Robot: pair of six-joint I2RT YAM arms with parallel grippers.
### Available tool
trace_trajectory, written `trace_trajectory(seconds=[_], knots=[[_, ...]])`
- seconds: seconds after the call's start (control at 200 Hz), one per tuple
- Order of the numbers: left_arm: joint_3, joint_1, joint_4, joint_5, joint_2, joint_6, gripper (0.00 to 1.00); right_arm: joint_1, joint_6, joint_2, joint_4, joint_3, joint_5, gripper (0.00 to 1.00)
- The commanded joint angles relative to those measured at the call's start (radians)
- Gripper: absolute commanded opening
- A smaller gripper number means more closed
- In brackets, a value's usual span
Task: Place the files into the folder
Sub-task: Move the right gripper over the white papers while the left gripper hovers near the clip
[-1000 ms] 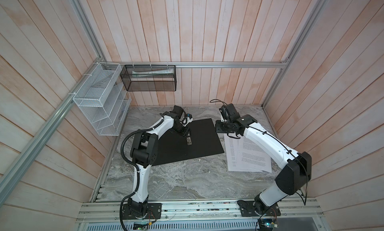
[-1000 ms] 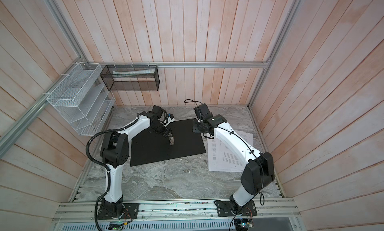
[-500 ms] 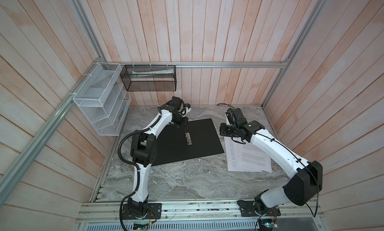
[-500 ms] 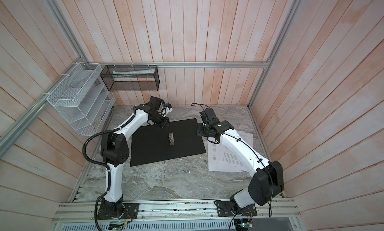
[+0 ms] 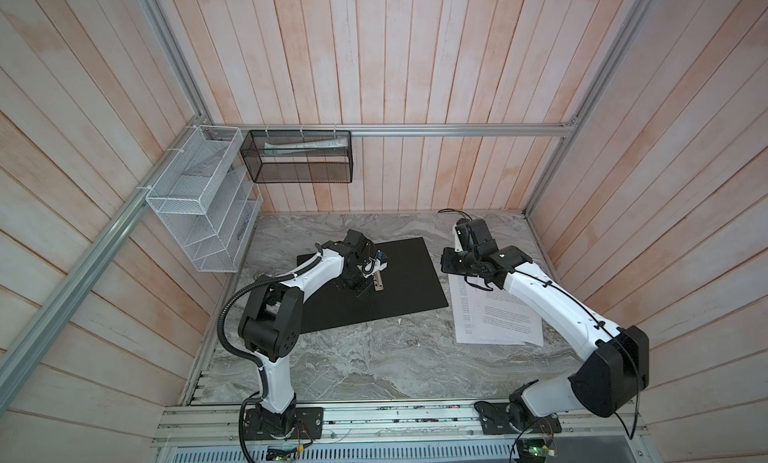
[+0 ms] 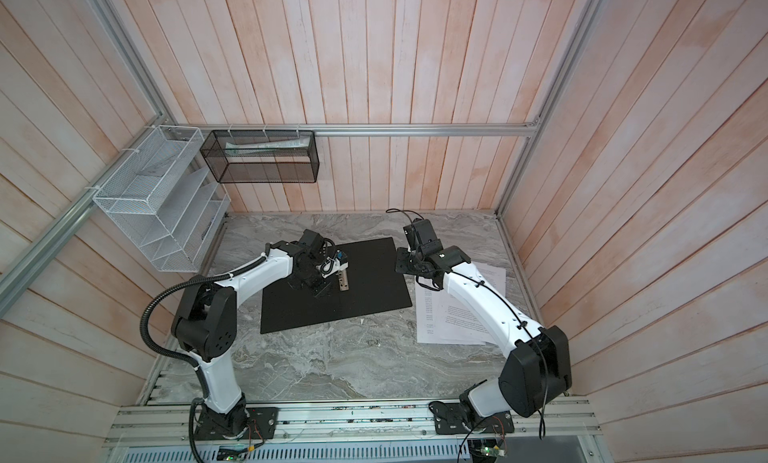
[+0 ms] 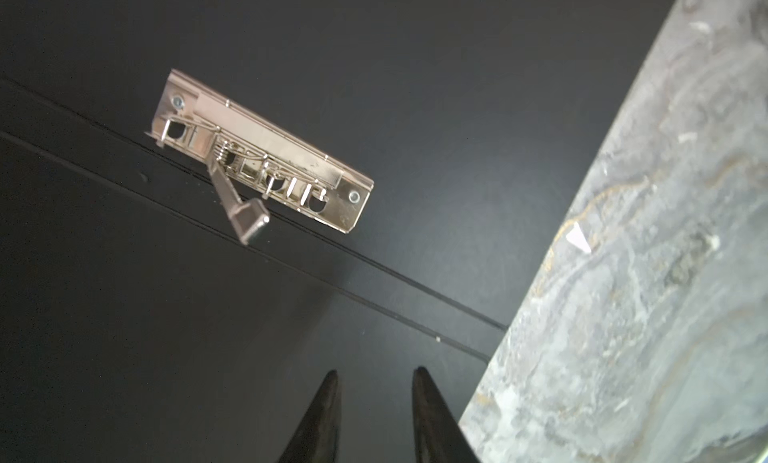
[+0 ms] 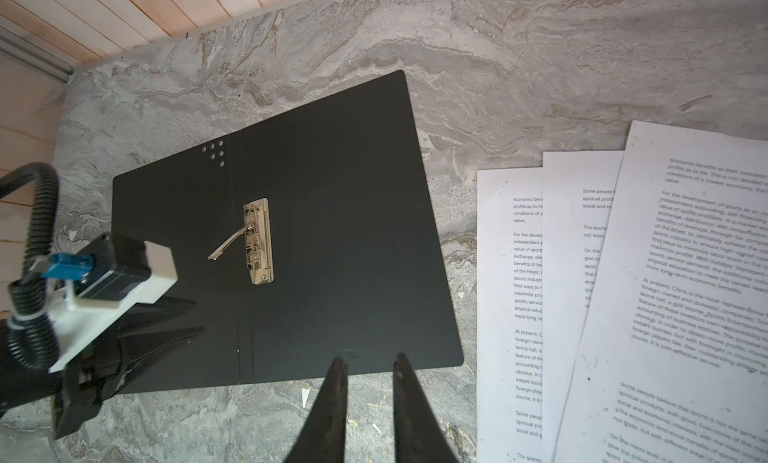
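The folder (image 5: 409,274) (image 6: 374,269) lies open and flat on the marble table, black inside up. Its metal clip (image 7: 266,153) (image 8: 259,240) sits at the spine with its lever (image 8: 226,244) raised. My left gripper (image 7: 376,371) (image 8: 199,315) (image 5: 359,289) hovers low over the folder beside the clip, jaws slightly apart, nothing between them. My right gripper (image 8: 370,357) (image 5: 444,265) hangs over the folder's right edge, narrowly open and empty. The files (image 5: 498,315) (image 6: 457,315) (image 8: 665,294), fanned white printed sheets, lie right of the folder, partly under the right arm.
A white wire organizer (image 5: 203,207) hangs on the left wall and a black mesh basket (image 5: 297,157) holding papers on the back wall. Small paper scraps (image 8: 305,396) dot the marble. Wooden walls close in the table on three sides.
My left gripper drew back toward the folder's far edge, then returned beside the clip with narrower jaws. The right arm shifted slightly right, its gripper still at the folder's right edge.
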Motion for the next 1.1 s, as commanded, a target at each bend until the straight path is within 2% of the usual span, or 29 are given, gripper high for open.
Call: trace_trajectory(seconds=[0.0,0.185,0.325,0.43,0.665,0.871,1.096], knots=[[-0.007,0.003,0.157,-0.011,0.022,-0.063,0.24,-0.004,0.016,-0.002,0.027,-0.010,-0.018,0.20],[-0.038,0.003,0.295,-0.098,0.036,-0.094,0.19,-0.005,0.017,-0.001,0.025,-0.013,-0.012,0.20],[-0.035,0.003,0.337,-0.107,0.048,-0.110,0.18,-0.004,0.016,0.009,0.028,-0.013,-0.015,0.20],[-0.027,0.003,0.341,-0.090,0.062,-0.122,0.23,-0.005,0.016,0.017,0.032,-0.011,-0.018,0.20],[-0.003,0.005,0.374,-0.129,0.085,-0.168,0.34,-0.005,0.010,0.030,0.036,-0.010,-0.021,0.20],[0.028,0.012,0.432,-0.237,0.098,-0.225,0.34,-0.005,0.008,0.029,0.037,-0.017,-0.024,0.20],[0.115,0.035,0.405,-0.237,0.162,-0.254,0.35,-0.004,0.012,0.021,0.043,-0.039,-0.023,0.19]])
